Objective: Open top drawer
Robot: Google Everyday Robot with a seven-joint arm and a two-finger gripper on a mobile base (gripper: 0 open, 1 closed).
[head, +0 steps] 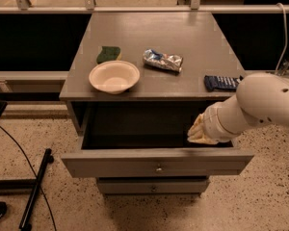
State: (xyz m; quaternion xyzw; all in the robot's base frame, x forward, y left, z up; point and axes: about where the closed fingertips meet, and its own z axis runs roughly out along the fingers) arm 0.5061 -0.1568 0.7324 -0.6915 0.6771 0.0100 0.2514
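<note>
We are hovering our gripper (197, 131) over the right side of the pulled-out top drawer (111, 163), under the bench (135, 32); its knob (158, 168) is lying left, nearer the camera. We cannot tell the gripper's opening.

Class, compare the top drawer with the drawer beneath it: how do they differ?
The top drawer is pulled out, its inside showing; the lower drawer is shut. The top drawer's front is wider than the lower drawer's. The end effector is over the top drawer's right side. Both are grey with a small central knob.
</note>
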